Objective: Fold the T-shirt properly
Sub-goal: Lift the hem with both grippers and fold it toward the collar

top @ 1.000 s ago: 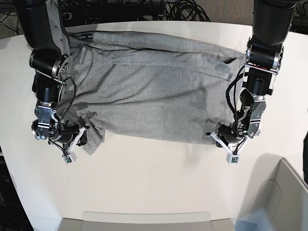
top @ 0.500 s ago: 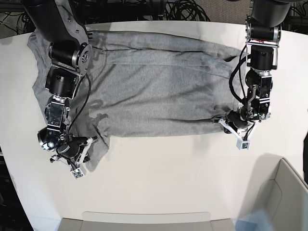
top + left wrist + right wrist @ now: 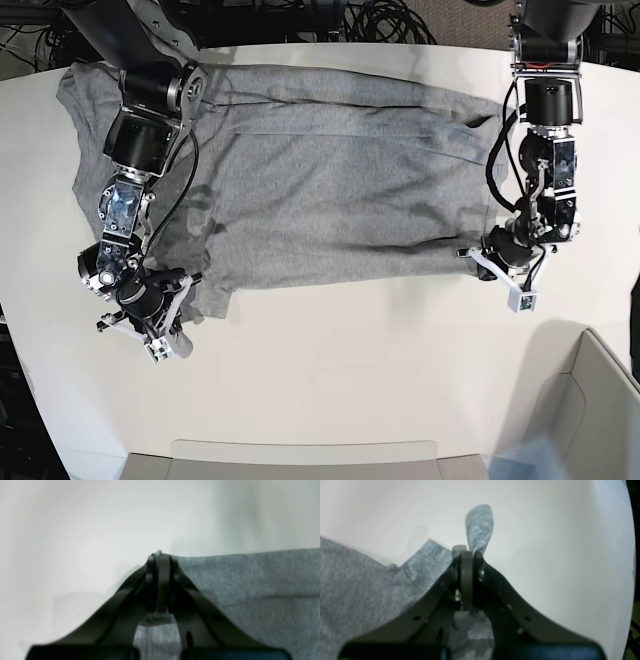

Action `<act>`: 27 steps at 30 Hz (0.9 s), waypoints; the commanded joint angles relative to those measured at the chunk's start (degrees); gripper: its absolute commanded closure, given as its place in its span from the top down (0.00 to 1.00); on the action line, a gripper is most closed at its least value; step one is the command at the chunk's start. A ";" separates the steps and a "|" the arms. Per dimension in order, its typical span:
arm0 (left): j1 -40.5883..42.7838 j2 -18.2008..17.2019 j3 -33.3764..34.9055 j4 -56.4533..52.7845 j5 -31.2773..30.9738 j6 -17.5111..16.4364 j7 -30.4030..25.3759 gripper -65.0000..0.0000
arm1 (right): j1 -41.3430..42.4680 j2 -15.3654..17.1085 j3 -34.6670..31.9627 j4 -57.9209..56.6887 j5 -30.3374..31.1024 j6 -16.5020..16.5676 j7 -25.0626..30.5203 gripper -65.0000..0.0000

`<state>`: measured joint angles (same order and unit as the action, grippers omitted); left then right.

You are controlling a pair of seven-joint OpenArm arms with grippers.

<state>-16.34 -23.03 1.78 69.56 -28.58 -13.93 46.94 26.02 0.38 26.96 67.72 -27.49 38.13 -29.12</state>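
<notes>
Both grippers, left (image 3: 478, 252) and right (image 3: 190, 296), grasp the T-shirt (image 3: 330, 180) hem corners, jaws clenched on fabric. Step: first fold. Next: lift both corners evenly, carry them across.

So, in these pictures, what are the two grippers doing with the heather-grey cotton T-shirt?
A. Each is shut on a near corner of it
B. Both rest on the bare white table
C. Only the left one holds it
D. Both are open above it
A: the left gripper and the right gripper each have jaws closed, pinching a corner of the heather-grey cotton T-shirt.
</notes>
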 commanded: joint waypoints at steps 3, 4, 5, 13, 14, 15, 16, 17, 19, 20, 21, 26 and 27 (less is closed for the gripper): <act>0.12 -0.84 -0.42 3.19 -0.65 -0.18 -0.74 0.00 | -0.75 0.19 0.07 3.97 0.80 0.33 1.56 0.00; 0.91 -0.84 -0.51 4.24 -0.65 -0.18 -0.74 0.00 | -1.54 0.01 0.86 5.02 0.80 0.33 1.56 0.00; 1.70 -1.46 -0.51 5.47 -0.65 -0.18 -0.74 0.00 | -1.98 -0.16 2.18 6.17 0.80 0.33 1.56 0.00; 5.66 -4.09 -3.76 16.11 -0.83 -0.18 2.95 0.00 | -3.65 -0.16 9.48 11.27 0.80 1.87 1.56 0.00; 5.83 -4.09 -4.90 16.99 -0.92 -0.18 4.18 0.00 | -4.00 -0.25 9.92 12.67 0.80 1.87 1.56 0.00; 6.27 -4.09 -5.96 18.31 -0.92 -0.18 5.24 0.00 | -4.26 -0.34 10.80 13.99 0.80 1.87 1.12 0.00; 6.89 -4.09 -6.66 19.80 -0.92 -0.26 6.03 0.00 | -4.70 -0.60 11.68 15.13 0.80 1.87 -1.07 0.00; 7.50 -4.18 -7.10 21.03 -0.92 -0.26 6.73 0.00 | -4.70 -0.69 12.29 16.36 0.80 1.87 -3.53 0.00; 8.73 -4.27 -7.19 22.62 -0.92 -0.26 8.05 0.00 | -5.05 -0.78 12.91 19.18 0.80 1.87 -7.14 0.00; 9.35 -4.27 -7.10 22.88 -0.92 -0.26 8.49 0.00 | -5.32 -0.95 13.35 20.94 0.80 1.87 -8.19 0.00; 9.96 -4.27 -7.19 22.97 -0.92 -0.26 8.49 0.00 | -5.93 -1.13 13.87 22.52 0.80 1.87 -8.99 0.00; 14.89 -4.45 -7.36 27.89 -0.92 -0.26 8.58 0.00 | -9.01 -1.13 14.31 27.88 0.80 1.87 -12.33 0.00; 16.29 -4.45 -7.45 29.30 -0.92 -0.26 8.58 0.00 | -9.98 -1.13 14.31 28.85 0.80 1.87 -12.33 0.00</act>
<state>0.84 -26.52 -5.04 98.08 -29.76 -14.24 56.66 14.68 -1.30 41.25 95.02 -26.94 39.38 -42.46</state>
